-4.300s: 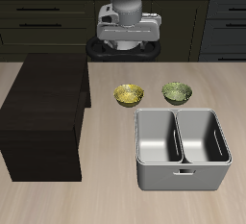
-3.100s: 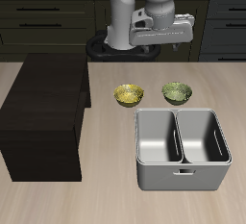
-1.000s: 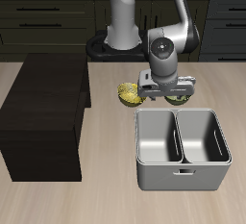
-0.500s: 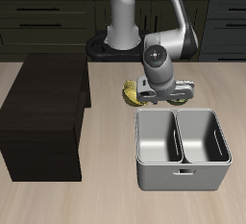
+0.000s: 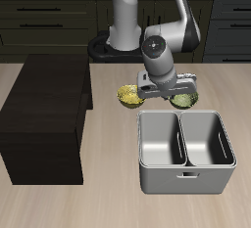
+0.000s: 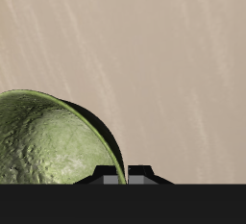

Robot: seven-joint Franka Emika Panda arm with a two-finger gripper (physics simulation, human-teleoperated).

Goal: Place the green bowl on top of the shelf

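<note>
The green bowl (image 5: 186, 100) is beside the yellow-gold bowl, just behind the grey bin, and my hand hides part of it. My gripper (image 5: 174, 91) is down over its rim and shut on it. In the wrist view the green bowl (image 6: 48, 146) hangs tilted right at my gripper (image 6: 116, 176), with its dark outer wall showing beyond its rim. The shelf (image 5: 44, 110) is a large dark brown box with a flat bare top, standing well away from the bowls along the table's side.
The yellow-gold bowl (image 5: 128, 96) stands on the table between the shelf and my gripper. The grey two-compartment bin (image 5: 186, 150) sits close in front of both bowls, nearer the table's front edge.
My arm came down from high at the back onto the green bowl and closed on its rim. In the last half second the hand rose slightly and the bowl shifted with it.
</note>
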